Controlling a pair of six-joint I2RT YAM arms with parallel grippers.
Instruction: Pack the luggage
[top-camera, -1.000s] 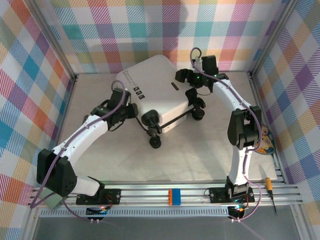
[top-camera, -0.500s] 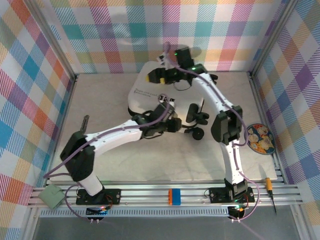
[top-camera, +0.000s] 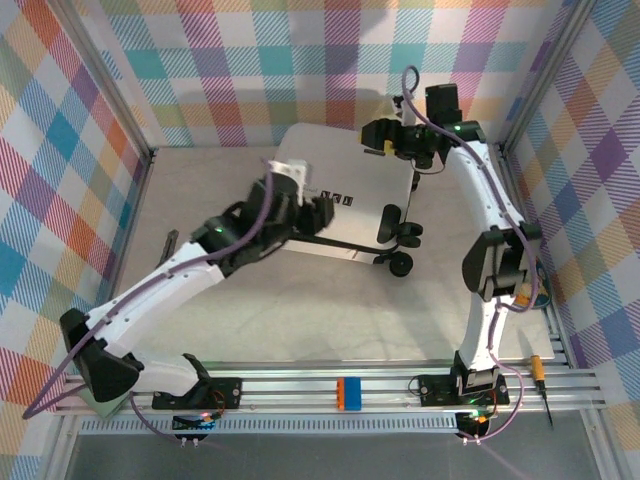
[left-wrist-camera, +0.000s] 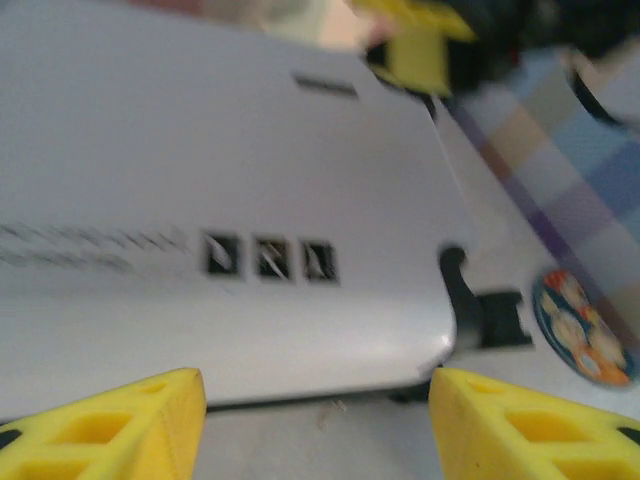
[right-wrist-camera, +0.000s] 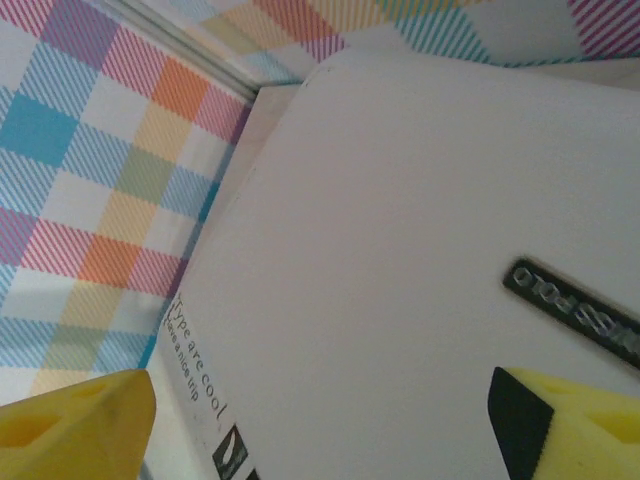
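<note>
The luggage (top-camera: 345, 195) is a white hard-shell suitcase lying flat and closed in the middle of the table, its black wheels (top-camera: 398, 264) and handle on the right side. My left gripper (top-camera: 318, 212) hovers over its near-left part. In the left wrist view the left gripper (left-wrist-camera: 318, 430) is open, its yellow fingertips (left-wrist-camera: 130, 430) spread wide above the shell's (left-wrist-camera: 250, 150) near edge with nothing between them. My right gripper (top-camera: 385, 135) is over the far right corner. The right gripper (right-wrist-camera: 320, 430) stands open just above the white shell (right-wrist-camera: 400, 250), holding nothing.
Plaid walls close in the back and both sides. A colourful plate (top-camera: 530, 295) lies at the right edge, partly behind the right arm, and shows as the plate (left-wrist-camera: 585, 330) in the left wrist view. A screwdriver (top-camera: 541, 378) rests by the front rail.
The luggage has turned and shifted to the right. My right gripper swung back from the far left to the far right corner. My left gripper pulled left onto the lid and its jaws widened.
</note>
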